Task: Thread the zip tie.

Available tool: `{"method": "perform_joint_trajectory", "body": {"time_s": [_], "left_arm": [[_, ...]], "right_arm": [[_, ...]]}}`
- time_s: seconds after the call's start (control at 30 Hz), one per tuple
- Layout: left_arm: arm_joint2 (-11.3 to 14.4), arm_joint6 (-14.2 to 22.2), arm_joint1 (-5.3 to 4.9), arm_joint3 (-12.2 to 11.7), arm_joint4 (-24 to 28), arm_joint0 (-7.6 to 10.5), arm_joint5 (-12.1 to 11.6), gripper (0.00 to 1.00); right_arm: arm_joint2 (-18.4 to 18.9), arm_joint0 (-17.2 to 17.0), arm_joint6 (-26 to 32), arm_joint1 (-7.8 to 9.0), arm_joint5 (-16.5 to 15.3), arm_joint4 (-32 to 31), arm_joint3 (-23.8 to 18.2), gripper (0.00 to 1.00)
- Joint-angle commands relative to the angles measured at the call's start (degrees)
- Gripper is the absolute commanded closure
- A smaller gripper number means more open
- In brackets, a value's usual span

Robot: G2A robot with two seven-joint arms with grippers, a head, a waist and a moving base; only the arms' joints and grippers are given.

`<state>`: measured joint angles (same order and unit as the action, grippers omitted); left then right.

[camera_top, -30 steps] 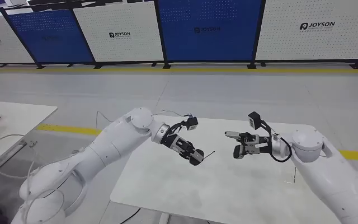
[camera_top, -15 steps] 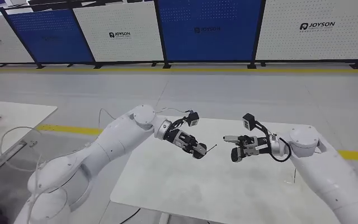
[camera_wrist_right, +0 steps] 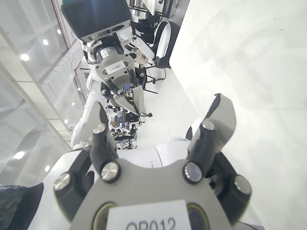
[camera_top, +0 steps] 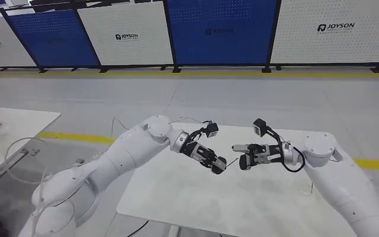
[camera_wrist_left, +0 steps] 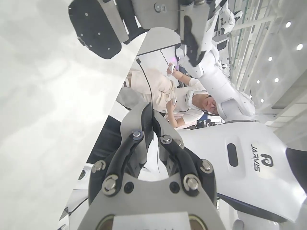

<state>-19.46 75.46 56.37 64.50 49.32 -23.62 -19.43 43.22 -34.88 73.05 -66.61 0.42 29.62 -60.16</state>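
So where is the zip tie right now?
In the top view, the zip tie sticks out of the shut left gripper above the table, its end pointing toward the open right gripper.

Bright, even indoor light fills the hall. In the top view the table (camera_top: pixel 177 201) reads flat white, and the pale floor (camera_top: pixel 249 98) carries a soft sheen. In both wrist views the table is nearly washed out, with faint grey mottling. The ceiling lights (camera_wrist_left: pixel 299 47) show as small blown-out discs with haloes, and straight lines stay nearly straight toward the borders. The metal fingers (camera_wrist_right: pixel 225 111) of the right gripper (camera_wrist_right: pixel 159 101) catch a dull gleam. Thin horizontal tears cross its dark pad (camera_wrist_left: pixel 96 25) in the left wrist view.
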Motion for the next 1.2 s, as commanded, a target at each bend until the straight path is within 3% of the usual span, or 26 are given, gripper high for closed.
{"method": "perform_joint_trajectory", "body": {"time_s": [0.0, 0.1, 0.23, 0.27, 0.37, 0.63, 0.7, 1.17], "left_arm": [[-0.65, -0.09, 0.09, 0.11, -0.24, -0.34, -0.05, 1.0], [-1.22, 0.18, 0.33, -0.29, -0.53, -0.69, 0.11, 1.0], [-1.84, 0.31, 0.7, -0.65, -1.11, -0.91, 0.54, 1.0], [-1.99, 0.34, 0.78, -0.72, -1.27, -0.96, 0.61, 1.0], [-2.38, 0.27, 1.03, -0.92, -2.14, -1.08, 0.97, 1.0], [-3.58, 0.13, 1.56, -1.59, -3.47, -1.64, 1.53, 1.0], [-3.89, 0.14, 1.67, -1.73, -3.82, -1.83, 1.59, 1.0], [-6.13, -0.31, 2.17, -2.01, -6.28, -2.88, 1.71, 1.0]], "right_arm": [[0.08, -0.02, 0.28, -0.13, -0.19, 0.25, 0.25, 0.73], [0.27, -0.05, 0.52, -0.31, -0.55, 0.47, 0.79, 0.87], [0.46, 0.03, 1.14, -0.52, -0.47, 0.64, 1.37, 0.8], [0.54, 0.04, 1.21, -0.55, -0.52, 0.65, 1.49, 0.88], [0.87, 0.0, 1.54, -0.62, -0.67, 0.68, 1.75, 0.97], [1.69, -0.35, 1.84, -0.73, -0.62, 0.6, 1.83, 0.92], [1.87, -0.44, 1.85, -0.76, -0.58, 0.52, 1.82, 1.0], [3.56, -1.11, 1.24, -0.72, 0.09, -0.29, 1.92, 1.0]]}}
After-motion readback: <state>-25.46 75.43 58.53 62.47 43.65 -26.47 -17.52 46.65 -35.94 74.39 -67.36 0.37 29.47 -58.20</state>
